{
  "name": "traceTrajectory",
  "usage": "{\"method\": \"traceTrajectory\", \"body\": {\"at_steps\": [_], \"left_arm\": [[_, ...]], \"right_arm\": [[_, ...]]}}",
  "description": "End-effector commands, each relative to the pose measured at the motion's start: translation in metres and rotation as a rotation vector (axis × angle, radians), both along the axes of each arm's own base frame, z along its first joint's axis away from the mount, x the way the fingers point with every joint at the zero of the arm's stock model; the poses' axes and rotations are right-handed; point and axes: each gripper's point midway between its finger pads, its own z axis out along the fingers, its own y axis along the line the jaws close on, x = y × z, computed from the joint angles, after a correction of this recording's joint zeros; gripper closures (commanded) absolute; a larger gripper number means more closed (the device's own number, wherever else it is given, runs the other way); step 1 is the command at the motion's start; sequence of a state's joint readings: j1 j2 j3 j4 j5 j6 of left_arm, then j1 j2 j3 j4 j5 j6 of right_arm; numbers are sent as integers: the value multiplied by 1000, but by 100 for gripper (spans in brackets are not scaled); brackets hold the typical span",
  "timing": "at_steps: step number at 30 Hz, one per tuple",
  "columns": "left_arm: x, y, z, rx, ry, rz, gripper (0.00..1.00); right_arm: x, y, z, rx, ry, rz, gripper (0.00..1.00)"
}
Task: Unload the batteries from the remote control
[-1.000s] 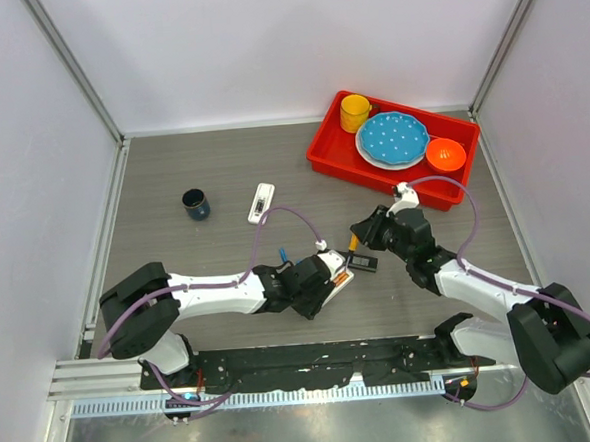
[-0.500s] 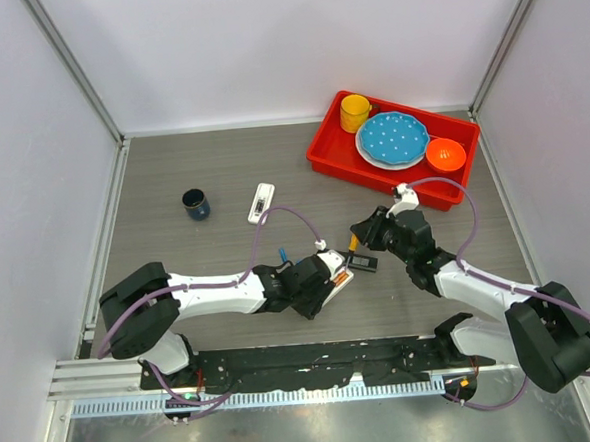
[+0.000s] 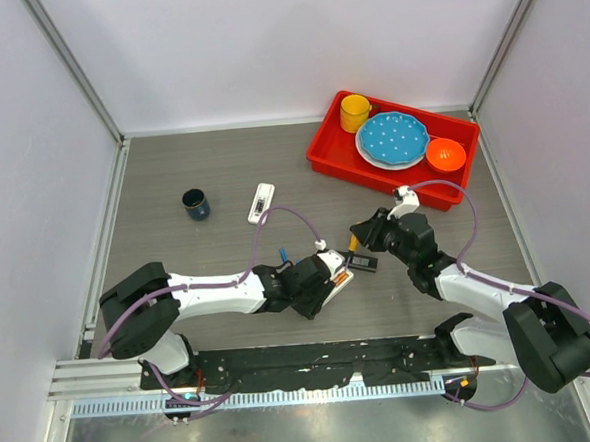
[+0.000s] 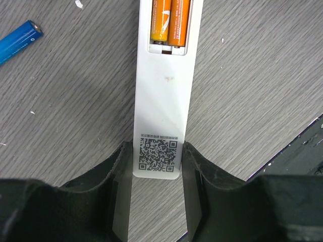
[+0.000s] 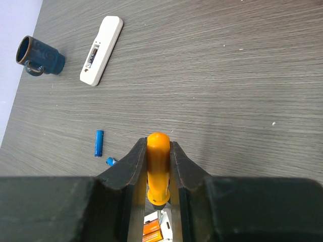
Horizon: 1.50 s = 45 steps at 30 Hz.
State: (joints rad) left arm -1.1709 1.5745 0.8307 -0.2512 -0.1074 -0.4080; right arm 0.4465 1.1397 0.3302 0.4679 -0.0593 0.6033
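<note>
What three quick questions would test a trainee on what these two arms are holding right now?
1. True or false: the white plastic remote control in the left gripper has two orange cylindrical batteries in its open compartment.
2. The right gripper is shut on: A) a blue battery; B) an orange-handled metal-tipped screwdriver; C) a yellow cup.
3. What stands beside the second white remote on the grey table?
Key: 1 true; 2 B; 3 a dark blue mug.
</note>
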Motion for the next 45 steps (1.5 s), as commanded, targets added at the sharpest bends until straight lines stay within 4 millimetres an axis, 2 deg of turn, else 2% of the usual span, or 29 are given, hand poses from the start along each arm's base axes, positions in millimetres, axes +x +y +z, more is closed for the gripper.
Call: {"method": "traceTrajectory", "body": {"at_steps": [1, 9, 17, 23, 34, 37, 45], "left_arm": [[-5, 1, -3, 1, 25, -7, 100], [-5, 1, -6, 2, 28, -3, 100], [-5, 2, -9, 6, 29, -4, 100], [-4, 1, -8, 1, 24, 0, 100], [-4, 3, -9, 4, 23, 3, 100], [-4, 3, -9, 3, 22, 5, 100], [-4, 2, -10, 5, 26, 3, 100]], "right_arm": [[-12, 9, -8, 32, 17, 61, 99], [-20, 27, 3, 177, 40, 120, 99], [-21, 34, 31, 275, 10, 132, 99], [-22, 33, 30, 260, 17, 135, 99], [-16, 40, 7, 213, 87, 153, 99], [-13, 39, 10, 216, 78, 146, 99], [-4, 33, 34, 175, 13, 113, 99]]}}
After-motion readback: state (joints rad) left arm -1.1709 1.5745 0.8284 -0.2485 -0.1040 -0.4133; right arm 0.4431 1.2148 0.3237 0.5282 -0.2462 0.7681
